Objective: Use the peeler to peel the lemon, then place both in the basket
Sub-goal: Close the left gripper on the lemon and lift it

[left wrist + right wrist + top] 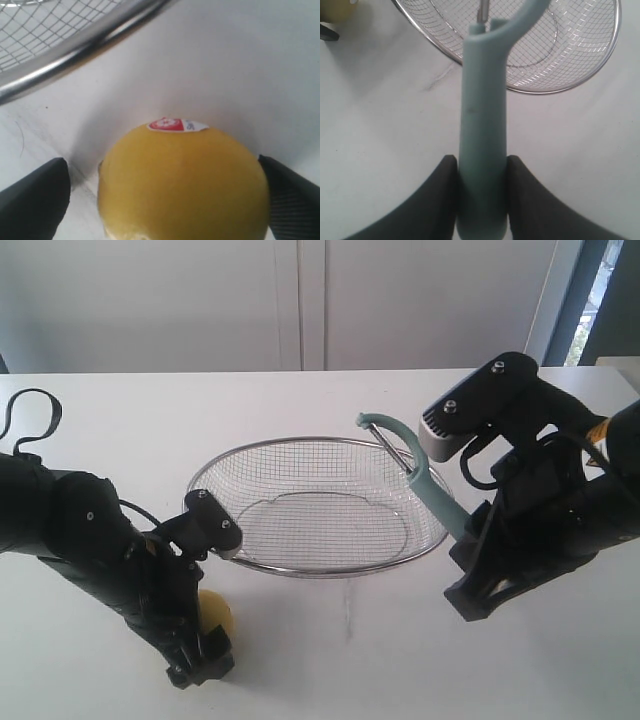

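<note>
Sitting lower left in the exterior view, just outside the rim of the oval silver wire-mesh basket (320,573), the small round yellow lemon (216,616) with its red-and-white sticker has the left gripper (162,200) spread wide around it. Over on the right, the right gripper (482,200) pinches the pale teal plastic peeler (440,495) by the handle, head slanting up-left over the basket's edge.

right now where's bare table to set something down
Bare table on the camera side of the basket, and the strip beyond it. Crowded: left gripper straddles the lemon by the rim; right gripper holds the peeler across the right rim.
</note>
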Robot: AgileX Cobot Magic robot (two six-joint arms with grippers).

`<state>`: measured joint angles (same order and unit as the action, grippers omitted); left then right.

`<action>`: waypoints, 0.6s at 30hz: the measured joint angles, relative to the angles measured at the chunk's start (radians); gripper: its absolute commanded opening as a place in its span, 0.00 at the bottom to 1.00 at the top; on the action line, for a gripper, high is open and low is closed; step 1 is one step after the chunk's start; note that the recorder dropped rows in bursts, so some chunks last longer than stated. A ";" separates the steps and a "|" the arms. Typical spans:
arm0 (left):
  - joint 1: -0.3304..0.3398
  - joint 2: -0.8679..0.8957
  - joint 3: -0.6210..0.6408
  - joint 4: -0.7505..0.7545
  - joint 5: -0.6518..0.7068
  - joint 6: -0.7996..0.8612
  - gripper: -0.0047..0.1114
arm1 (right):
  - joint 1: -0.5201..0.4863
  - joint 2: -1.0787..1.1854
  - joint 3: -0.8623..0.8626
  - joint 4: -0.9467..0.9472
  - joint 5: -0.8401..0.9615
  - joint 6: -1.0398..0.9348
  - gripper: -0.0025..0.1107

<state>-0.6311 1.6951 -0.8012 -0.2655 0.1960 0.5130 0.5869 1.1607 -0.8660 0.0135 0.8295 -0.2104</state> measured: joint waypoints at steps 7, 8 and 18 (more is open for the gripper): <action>0.000 0.000 0.000 0.000 -0.002 0.006 0.89 | 0.000 0.000 0.000 0.000 0.000 0.000 0.02; 0.000 0.000 0.000 0.000 -0.002 0.007 0.88 | 0.000 0.000 0.000 0.000 0.000 0.000 0.02; 0.000 0.000 0.000 0.000 -0.004 0.011 0.53 | 0.000 0.000 0.000 0.000 0.000 0.000 0.02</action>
<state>-0.6311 1.6951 -0.8012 -0.2655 0.1923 0.5244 0.5869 1.1607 -0.8660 0.0135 0.8295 -0.2102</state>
